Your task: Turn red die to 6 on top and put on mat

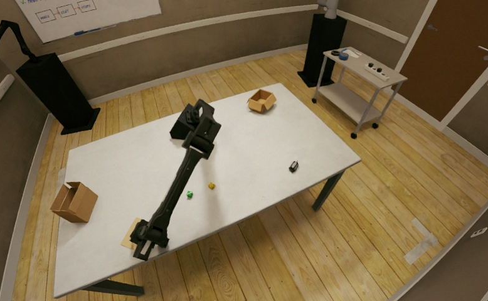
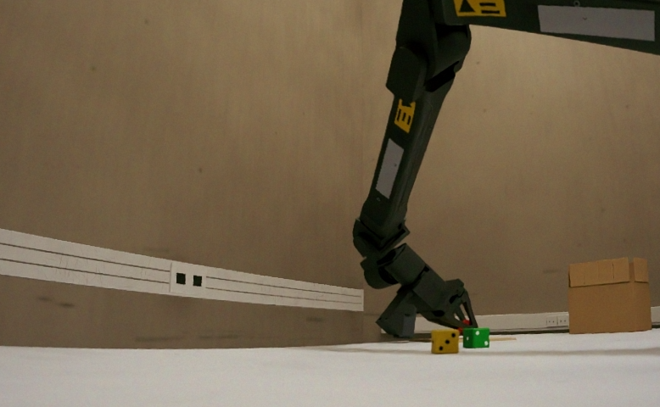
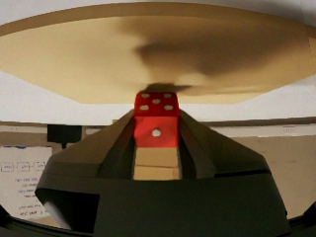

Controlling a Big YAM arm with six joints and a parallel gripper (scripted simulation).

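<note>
My gripper (image 3: 156,117) (image 2: 467,323) is shut on the red die (image 3: 157,126) (image 2: 465,320). It holds the die tilted, just above the tan mat (image 3: 73,53) (image 1: 127,240) (image 2: 501,339) near the table's front left edge. In the wrist view one die face shows a single pip and the adjoining face shows several pips. In the top view the gripper body hides the die. A green die (image 1: 189,194) (image 2: 476,337) and a yellow die (image 1: 211,185) (image 2: 444,341) sit flat on the white table (image 1: 261,148), off the mat and to the right of the gripper.
An open cardboard box (image 1: 74,201) (image 2: 609,294) stands at the table's left edge. An open cardboard box (image 1: 261,100) sits at the far side. A small black object (image 1: 293,166) lies near the right edge. The arm's base (image 1: 187,123) stands mid-table at the back.
</note>
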